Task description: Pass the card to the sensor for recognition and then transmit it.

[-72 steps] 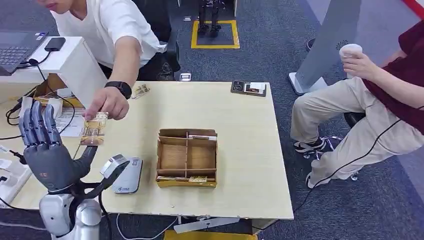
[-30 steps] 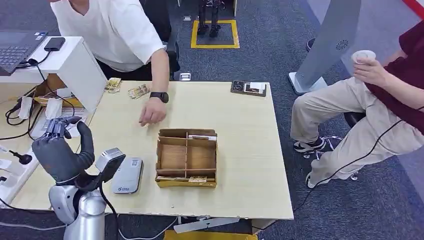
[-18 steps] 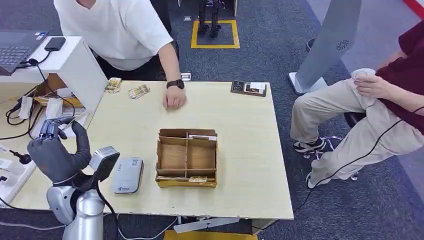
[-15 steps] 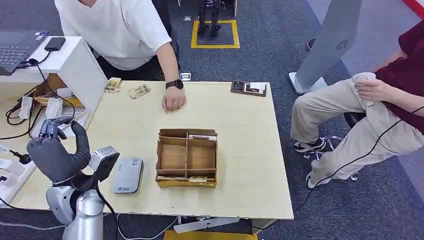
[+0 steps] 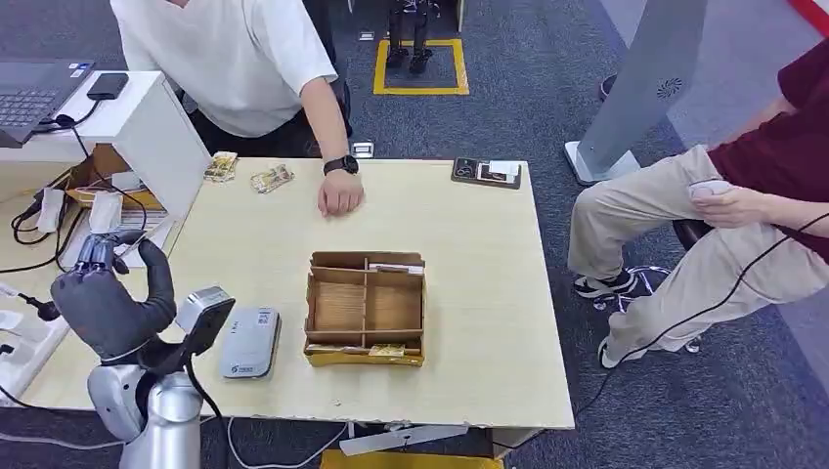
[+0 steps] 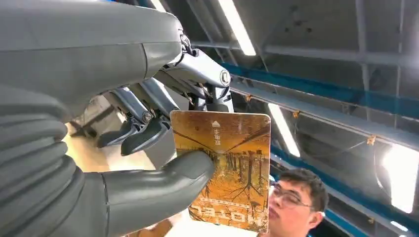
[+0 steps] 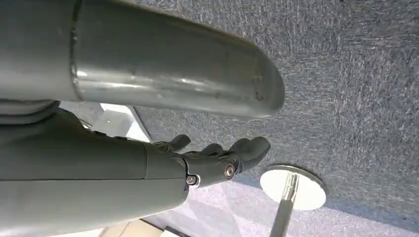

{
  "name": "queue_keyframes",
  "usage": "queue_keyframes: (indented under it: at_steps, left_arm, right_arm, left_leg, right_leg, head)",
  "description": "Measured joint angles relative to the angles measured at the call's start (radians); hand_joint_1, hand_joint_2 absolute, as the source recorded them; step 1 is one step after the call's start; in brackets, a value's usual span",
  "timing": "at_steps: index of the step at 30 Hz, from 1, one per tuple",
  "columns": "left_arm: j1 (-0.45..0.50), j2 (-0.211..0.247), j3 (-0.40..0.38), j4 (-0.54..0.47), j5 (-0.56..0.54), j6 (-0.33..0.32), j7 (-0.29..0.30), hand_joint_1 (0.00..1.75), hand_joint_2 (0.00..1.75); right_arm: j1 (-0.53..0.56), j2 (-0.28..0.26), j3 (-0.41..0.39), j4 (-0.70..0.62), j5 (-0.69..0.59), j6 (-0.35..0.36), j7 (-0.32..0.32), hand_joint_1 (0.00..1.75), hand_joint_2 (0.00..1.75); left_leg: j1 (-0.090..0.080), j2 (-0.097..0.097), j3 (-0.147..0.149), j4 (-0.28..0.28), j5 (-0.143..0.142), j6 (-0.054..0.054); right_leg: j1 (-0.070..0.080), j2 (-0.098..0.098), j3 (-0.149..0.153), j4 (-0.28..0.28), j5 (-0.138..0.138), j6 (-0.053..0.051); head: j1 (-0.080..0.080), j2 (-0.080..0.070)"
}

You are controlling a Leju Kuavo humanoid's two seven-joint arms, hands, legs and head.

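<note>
Left hand [image 6: 99, 148]: we pinch the card [image 6: 227, 168] between thumb and fingers.
Right hand [image 7: 217, 158]: ours hangs over carpet, fingers loosely apart, holding nothing.

card [image 6: 228, 168]: person's fingers → left hand [image 5: 106, 298] | person's hand [image 5: 340, 193]: withdrawn to far edge

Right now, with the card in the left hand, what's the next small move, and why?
Probably swing the left hand right and lower the card over the grey reader. The thumb and fingers pinch the card, and the reader lies on the table just beside that hand.
</note>
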Motion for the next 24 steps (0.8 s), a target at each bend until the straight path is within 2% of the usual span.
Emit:
queue_keyframes:
  at_steps: [4,9,13,19,24]
  left_arm:
    - [0.005,0.000,0.021,0.008,-0.022,0.000,0.009,1.75,1.75]
    - [0.018,0.000,0.046,0.014,-0.025,0.000,0.055,1.75,1.75]
    - [0.040,0.001,0.057,0.022,-0.072,0.000,0.132,1.75,1.75]
    - [0.068,0.002,0.089,0.052,-0.083,0.000,0.132,1.75,1.75]
    - [0.098,0.003,0.090,0.080,-0.109,0.000,0.165,1.75,1.75]
  right_arm:
    - [0.002,-0.001,0.000,0.004,-0.003,0.000,-0.010,0.00,0.00]
    - [0.008,-0.003,-0.001,0.005,-0.017,0.000,-0.011,0.00,0.00]
    - [0.012,-0.004,-0.002,0.005,-0.017,0.000,-0.010,0.00,0.00]
    - [0.014,-0.007,-0.006,0.005,-0.019,0.000,-0.009,0.00,0.00]
    - [0.016,-0.009,-0.013,0.005,-0.018,0.000,-0.009,0.00,0.00]
  left_leg:
    - [0.000,0.000,0.000,0.000,0.000,0.000]
    - [0.000,0.000,-0.001,0.000,0.000,0.000]
    - [0.000,0.000,-0.001,0.000,0.000,0.000]
    - [0.000,0.000,-0.001,0.000,0.000,0.000]
    - [0.000,-0.001,-0.001,0.000,0.000,0.000]
  right_leg:
    - [0.000,0.000,0.000,0.000,0.000,0.000]
    - [0.000,0.000,0.000,0.000,0.000,0.000]
    - [0.000,0.000,0.000,0.000,0.000,0.000]
    - [0.000,-0.001,0.000,0.000,-0.001,-0.001]
    - [0.000,-0.002,0.000,0.000,-0.001,-0.001]
  head:
    - [0.000,0.000]
    - [0.000,0.000]
    - [0.000,0.000]
    - [0.000,0.000]
    - [0.001,0.000]
